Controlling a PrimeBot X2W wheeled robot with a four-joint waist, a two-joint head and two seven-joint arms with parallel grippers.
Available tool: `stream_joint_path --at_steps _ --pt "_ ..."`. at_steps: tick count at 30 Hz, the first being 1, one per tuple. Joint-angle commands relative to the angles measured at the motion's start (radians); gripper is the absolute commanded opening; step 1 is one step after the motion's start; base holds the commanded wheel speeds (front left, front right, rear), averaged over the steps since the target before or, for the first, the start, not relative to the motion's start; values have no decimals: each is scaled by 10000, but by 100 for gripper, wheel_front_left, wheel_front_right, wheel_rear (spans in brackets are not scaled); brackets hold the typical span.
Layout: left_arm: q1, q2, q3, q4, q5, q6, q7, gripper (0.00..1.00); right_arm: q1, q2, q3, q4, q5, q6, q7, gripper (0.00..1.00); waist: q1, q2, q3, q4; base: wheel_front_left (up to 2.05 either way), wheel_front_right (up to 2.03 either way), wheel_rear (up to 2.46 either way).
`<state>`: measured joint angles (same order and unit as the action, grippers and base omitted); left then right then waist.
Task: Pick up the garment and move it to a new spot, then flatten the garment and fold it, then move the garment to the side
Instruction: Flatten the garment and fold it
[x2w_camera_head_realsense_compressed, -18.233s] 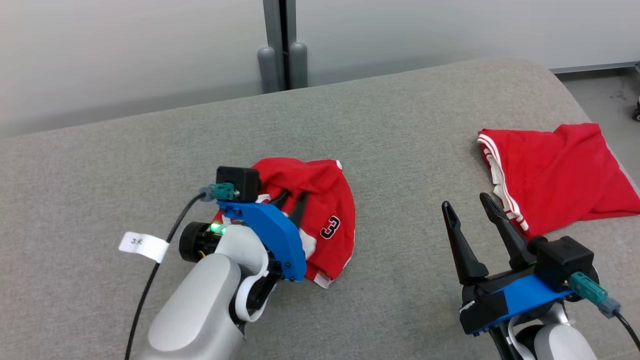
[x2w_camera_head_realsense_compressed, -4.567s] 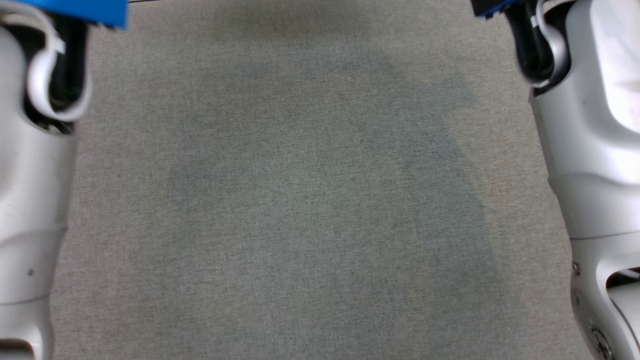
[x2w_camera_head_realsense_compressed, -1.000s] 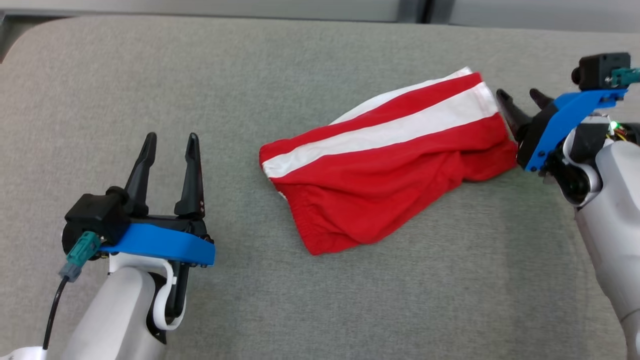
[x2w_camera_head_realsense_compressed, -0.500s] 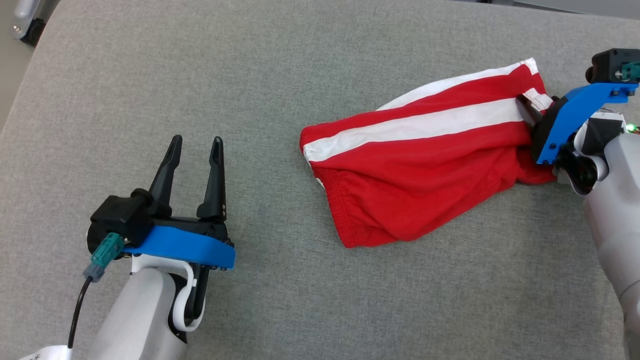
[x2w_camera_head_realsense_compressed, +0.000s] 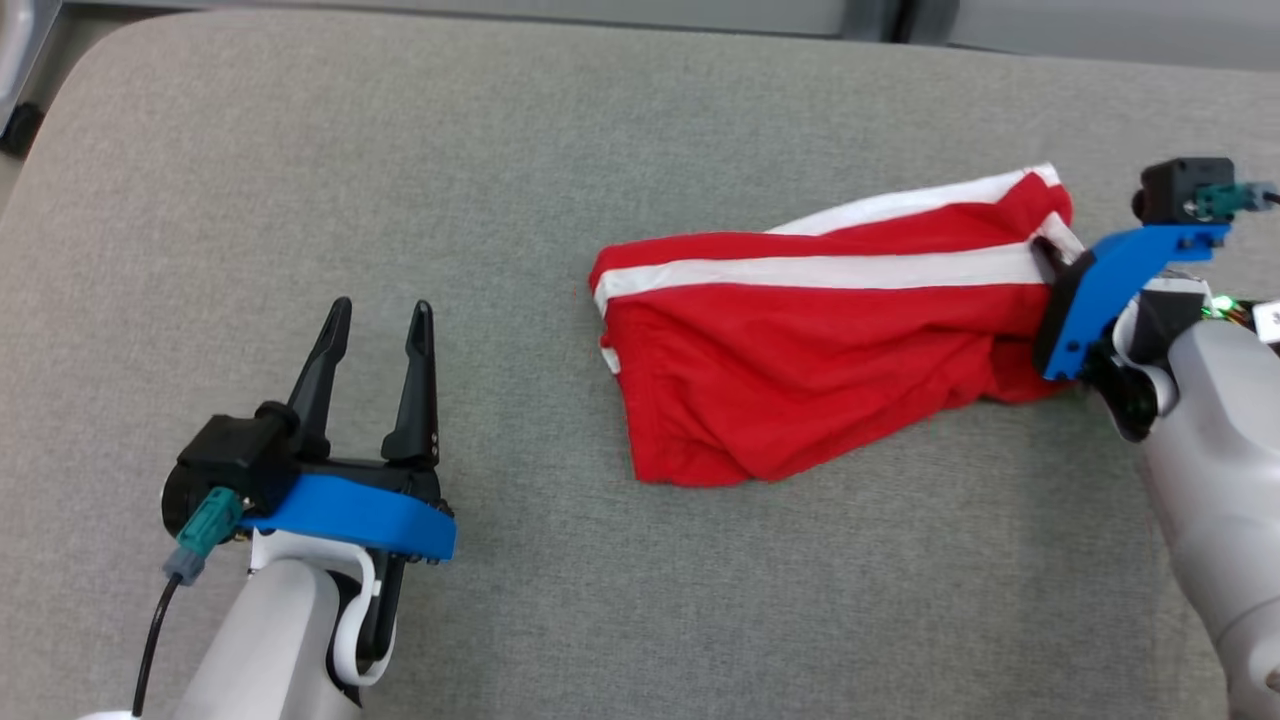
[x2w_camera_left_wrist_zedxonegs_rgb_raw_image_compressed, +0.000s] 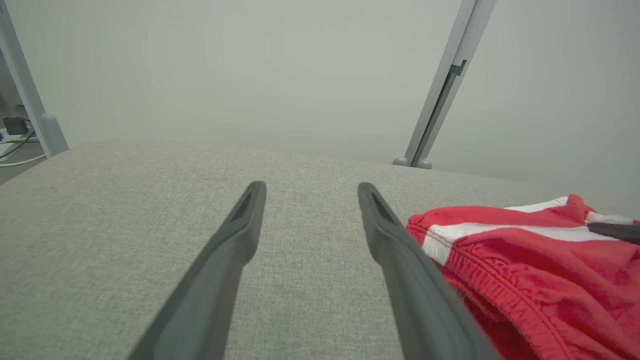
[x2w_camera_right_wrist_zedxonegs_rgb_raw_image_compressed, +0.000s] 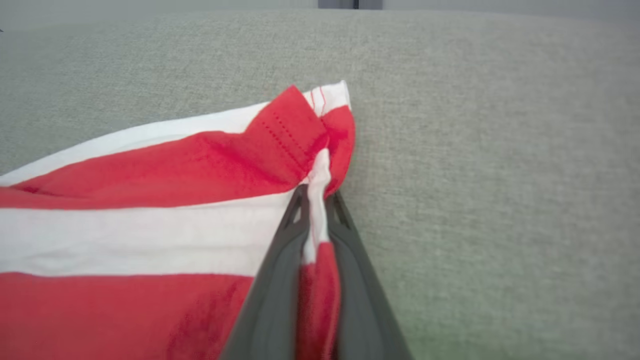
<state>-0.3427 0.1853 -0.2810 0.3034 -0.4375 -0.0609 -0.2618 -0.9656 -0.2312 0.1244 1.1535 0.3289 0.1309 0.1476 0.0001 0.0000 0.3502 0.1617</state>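
Red shorts (x2w_camera_head_realsense_compressed: 800, 370) with white side stripes lie crumpled on the right half of a grey woven upholstered surface (x2w_camera_head_realsense_compressed: 500, 150), about midway between its near and far edges. The elastic waistband end points left and the leg hem points right. The right gripper (x2w_camera_right_wrist_zedxonegs_rgb_raw_image_compressed: 316, 192) is at the hem on the right, its two dark fingers closed almost together with a fold of the white stripe and red cloth pinched between them. The left gripper (x2w_camera_head_realsense_compressed: 378, 310) is at the near left, fingers spread wide with nothing between them, pointing toward the far side and apart from the waistband. The surface has rounded far corners. Behind it stands a plain pale wall (x2w_camera_left_wrist_zedxonegs_rgb_raw_image_compressed: 250, 75) with a slanting grey metal post (x2w_camera_left_wrist_zedxonegs_rgb_raw_image_compressed: 445, 90).
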Motion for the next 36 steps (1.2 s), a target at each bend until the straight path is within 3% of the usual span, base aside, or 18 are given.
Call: stream_joint_path --at_steps 1,9,13,20,27,36 --pt "205 86 18 -24 95 22 -40 100 333 -272 -1 -242 36 0 -168 0 -1 0 -296 -278 0 0 0" --pt "654 200 -84 49 91 45 5 100 1419 -1445 -573 -1095 -527 1 -507 0 -1 0 -1005 -671 0 0 0" --pt "829 217 -134 10 54 76 80 100 1789 -1493 -1127 -1596 -1015 1 -347 0 -1 0 -1256 -755 0 0 0" --pt "1009 244 -205 -76 -22 112 148 100 2272 -316 -1316 -3338 -1728 3 653 0 -1 0 -1575 -773 0 0 0" --pt "1085 273 -236 -194 -87 136 156 100 2597 1201 -96 -5333 -1891 1 2110 0 -1 0 -1570 -661 0 0 0" --pt "749 130 -411 -158 -139 25 130 100 2421 1788 495 -5111 -1603 1 2666 0 -1 0 -1185 -97 0 0 0"
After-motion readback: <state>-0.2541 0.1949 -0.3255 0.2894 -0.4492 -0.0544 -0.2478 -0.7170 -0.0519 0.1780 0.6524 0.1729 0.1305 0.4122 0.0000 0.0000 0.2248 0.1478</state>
